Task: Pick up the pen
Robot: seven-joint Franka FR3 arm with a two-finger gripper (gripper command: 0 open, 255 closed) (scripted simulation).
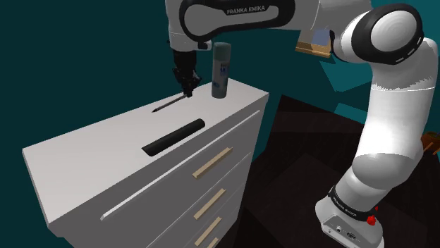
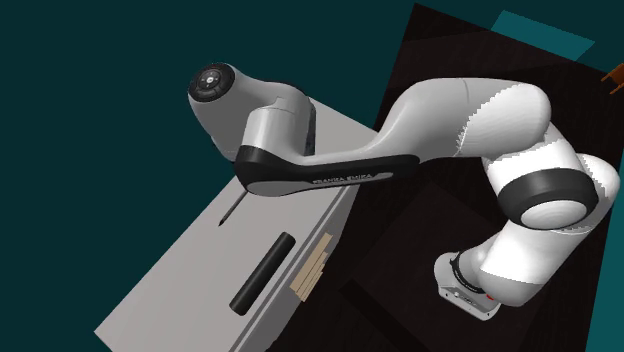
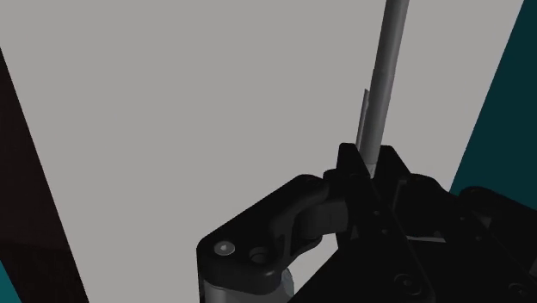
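- The pen [image 1: 168,105] lay flat on the dresser top [image 1: 84,162], near the can [image 1: 221,69], apart from the black cylinder [image 1: 173,136].
- The gripper [image 1: 187,90] stood upright over its can-side end, prob. since a thin shaft needs a top grip.
- Jaws were closed on the pen; not lifted yet.

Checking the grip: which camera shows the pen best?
The wrist view: the pen runs out across the dresser top from between the gripper's closed fingers. The shoulder view shows it as a thin dark line under the gripper. In the second exterior view the arm hides all but one end.
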